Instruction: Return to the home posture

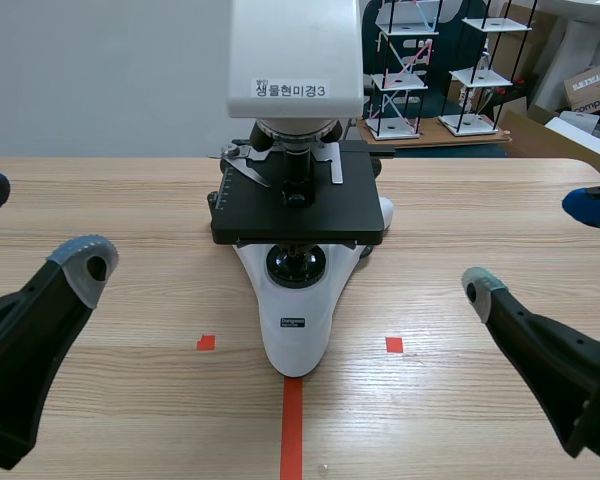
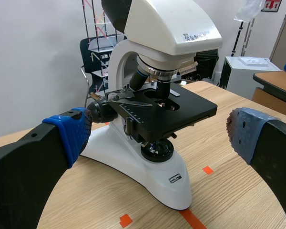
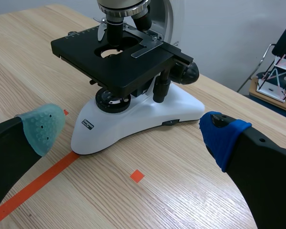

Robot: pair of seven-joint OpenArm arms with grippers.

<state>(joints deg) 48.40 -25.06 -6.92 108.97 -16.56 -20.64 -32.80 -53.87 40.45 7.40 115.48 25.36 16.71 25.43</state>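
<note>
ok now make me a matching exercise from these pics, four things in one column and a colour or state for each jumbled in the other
Things:
1. microscope base
2. microscope stage
3. tape line
4. right gripper

Colour or state:
a. black
b. open, holding nothing
c. white
d. orange-red

Pairs: 1-c, 2-a, 3-d, 4-b
</note>
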